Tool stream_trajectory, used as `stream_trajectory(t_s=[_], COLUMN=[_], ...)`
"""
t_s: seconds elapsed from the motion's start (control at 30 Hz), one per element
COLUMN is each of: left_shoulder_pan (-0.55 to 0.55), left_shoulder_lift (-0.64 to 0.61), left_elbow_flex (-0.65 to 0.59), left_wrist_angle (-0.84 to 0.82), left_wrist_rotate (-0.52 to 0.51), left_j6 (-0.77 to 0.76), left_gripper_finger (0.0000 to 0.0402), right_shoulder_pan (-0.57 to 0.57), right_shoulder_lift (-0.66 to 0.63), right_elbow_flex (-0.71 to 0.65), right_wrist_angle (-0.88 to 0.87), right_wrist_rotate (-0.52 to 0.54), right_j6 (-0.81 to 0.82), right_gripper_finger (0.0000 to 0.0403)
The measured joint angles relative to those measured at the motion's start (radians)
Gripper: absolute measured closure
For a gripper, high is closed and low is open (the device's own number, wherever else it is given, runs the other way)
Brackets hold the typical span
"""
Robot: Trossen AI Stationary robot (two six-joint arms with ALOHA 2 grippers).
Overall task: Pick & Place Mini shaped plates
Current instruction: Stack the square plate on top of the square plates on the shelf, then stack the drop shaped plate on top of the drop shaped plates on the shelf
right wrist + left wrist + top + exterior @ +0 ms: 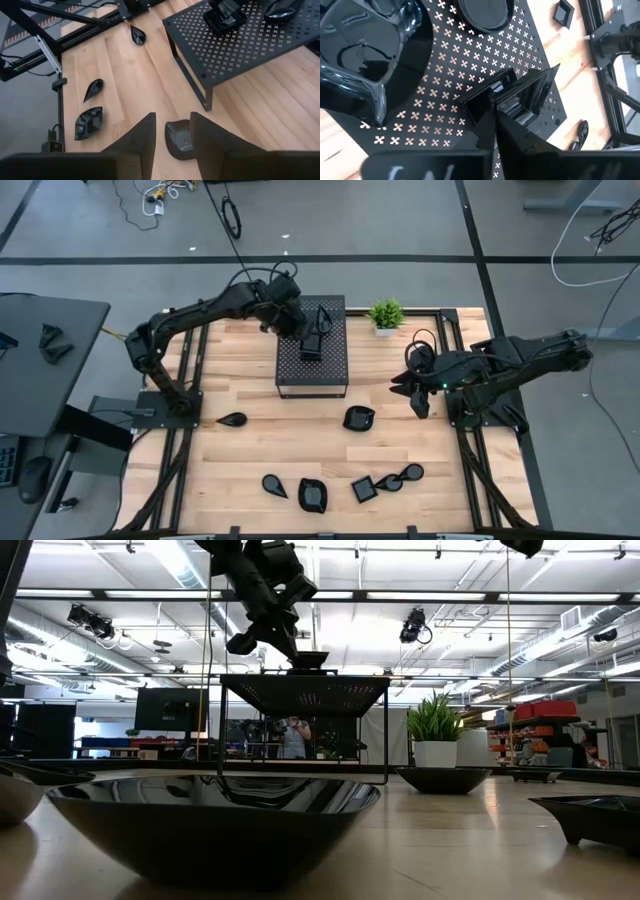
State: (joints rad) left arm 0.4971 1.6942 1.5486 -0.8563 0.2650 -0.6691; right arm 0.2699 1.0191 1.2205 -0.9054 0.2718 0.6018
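Observation:
My left gripper (312,345) reaches over the black perforated box (312,375) at the table's far middle, shut on a small square black plate (532,90). Two more glossy plates lie on the box top, a big one (365,55) and a rounded one (482,12). My right gripper (415,395) hangs open above the table at the right. In its wrist view its fingers (172,132) frame a dark plate (177,142) that lies on the wood below, untouched. My left gripper pinches the square plate by one rim (512,107) between its two fingers, slanting down from the table's left. The plate stands tilted on edge just over the box's perforated top (445,100). Whether its lower corner rests there I cannot tell.
Several more black plates lie on the wooden table: one at the left (232,420), one mid-table (358,418), and a row near the front edge (312,494), (364,488), (400,476). A small green potted plant (385,315) stands right of the box at the far edge.

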Motion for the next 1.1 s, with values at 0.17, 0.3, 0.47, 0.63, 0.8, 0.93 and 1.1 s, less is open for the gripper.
stream_trajectory(t_s=[0.17,0.3,0.47,0.63,0.8,0.93,1.1], left_shoulder_pan=[-0.017,-0.033,-0.035,-0.015,-0.028,-0.066,-0.167], left_shoulder_lift=[0.007,0.01,0.01,0.0,-0.005,-0.007,-0.024], left_elbow_flex=[0.001,0.001,0.001,0.002,0.037,0.1,0.136], left_wrist_angle=[0.002,0.004,0.004,0.002,-0.017,-0.079,-0.156], left_wrist_rotate=[-0.009,-0.05,-0.064,-0.041,-0.037,-0.066,-0.194], left_j6=[0.0,-0.004,-0.018,-0.028,-0.02,0.025,0.118], left_gripper_finger=[0.0352,0.0333,0.0313,0.0301,0.0307,0.0316,0.0323], right_shoulder_pan=[0.0,0.0,0.0,0.0,0.0,0.0,0.0], right_shoulder_lift=[0.0,0.0,0.0,0.0,0.0,0.0,0.004], right_elbow_flex=[0.0,0.0,0.0,0.0,0.0,0.0,0.0], right_wrist_angle=[0.004,0.004,0.004,0.003,0.0,-0.002,-0.002], right_wrist_rotate=[0.007,0.007,0.007,0.007,0.007,0.008,0.045], right_j6=[0.0,0.0,-0.001,-0.001,-0.01,-0.039,-0.107], right_gripper_finger=[0.028,0.028,0.028,0.028,0.028,0.028,0.028])
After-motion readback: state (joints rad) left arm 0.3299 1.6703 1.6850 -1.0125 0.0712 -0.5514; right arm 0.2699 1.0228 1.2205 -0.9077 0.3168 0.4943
